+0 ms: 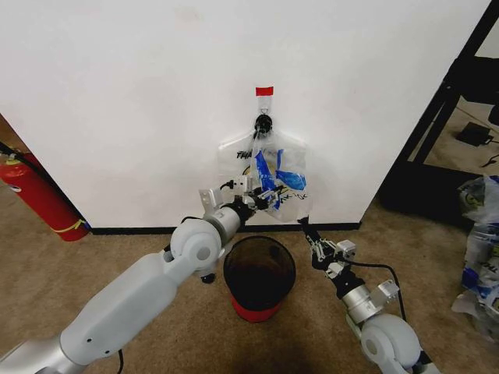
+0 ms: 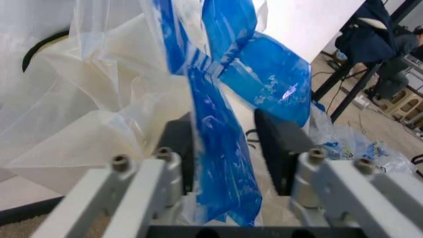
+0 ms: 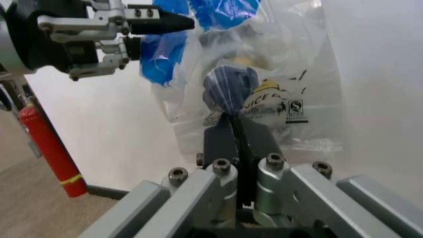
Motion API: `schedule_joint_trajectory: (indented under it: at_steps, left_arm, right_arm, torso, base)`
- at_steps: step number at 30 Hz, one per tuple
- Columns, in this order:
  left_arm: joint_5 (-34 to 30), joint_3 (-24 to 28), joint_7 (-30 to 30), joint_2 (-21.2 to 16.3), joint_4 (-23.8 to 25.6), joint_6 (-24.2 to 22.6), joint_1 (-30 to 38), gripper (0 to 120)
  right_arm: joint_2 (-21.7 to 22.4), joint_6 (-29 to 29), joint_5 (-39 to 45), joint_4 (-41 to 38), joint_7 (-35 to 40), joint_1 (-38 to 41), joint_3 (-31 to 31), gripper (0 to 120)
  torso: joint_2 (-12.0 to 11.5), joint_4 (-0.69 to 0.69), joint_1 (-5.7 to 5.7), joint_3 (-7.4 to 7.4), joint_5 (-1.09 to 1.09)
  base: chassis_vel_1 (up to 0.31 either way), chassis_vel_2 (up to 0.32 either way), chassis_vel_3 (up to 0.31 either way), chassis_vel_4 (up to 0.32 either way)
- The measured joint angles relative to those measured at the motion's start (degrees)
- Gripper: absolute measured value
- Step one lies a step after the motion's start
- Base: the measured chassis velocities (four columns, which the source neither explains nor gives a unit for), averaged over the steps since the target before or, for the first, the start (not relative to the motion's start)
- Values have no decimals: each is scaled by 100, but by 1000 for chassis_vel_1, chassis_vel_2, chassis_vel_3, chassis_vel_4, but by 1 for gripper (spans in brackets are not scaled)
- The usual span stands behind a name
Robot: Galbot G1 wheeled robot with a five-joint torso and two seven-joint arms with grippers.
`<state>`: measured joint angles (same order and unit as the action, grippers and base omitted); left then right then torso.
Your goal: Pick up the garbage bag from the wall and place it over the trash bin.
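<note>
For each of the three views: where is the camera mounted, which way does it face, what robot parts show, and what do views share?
Head view: on the head, looking down at the wall, garbage bag, trash bin; both arms show.
Left wrist view: on the left arm, facing the bag; left gripper open, a blue strip between its fingers.
Right wrist view: on the right arm, facing the wall; right gripper shut, with the left gripper beyond.
Shared: all three see the bag.

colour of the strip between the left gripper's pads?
Blue, a strip of the garbage bag between the left gripper's open pads; left wrist view shows it best.
</note>
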<state>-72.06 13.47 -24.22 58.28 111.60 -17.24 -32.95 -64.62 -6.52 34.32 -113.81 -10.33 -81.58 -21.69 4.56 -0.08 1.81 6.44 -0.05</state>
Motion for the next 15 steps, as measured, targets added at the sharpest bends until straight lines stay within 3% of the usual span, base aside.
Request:
schedule_joint_trajectory:
  at_steps: [3,8,15]
  left_arm:
    - [0,-8,-4,15,0,6,0,24]
    - [-4,-53,-40,38,29,14,-48,4]
    - [49,-104,-111,107,115,44,-203,0]
  right_arm:
    - [2,0,5,-13,4,-10,-6,0]
    - [23,3,22,-112,20,-49,-27,0]
    - [47,77,-22,-239,73,-148,-66,0]
  torso:
    - [0,0,0,0,0]
    - [0,0,0,0,0]
    - [0,-1,0,0,0]
  base:
    - [0,0,0,0]
    - [0,0,0,0]
    - [0,0,0,0]
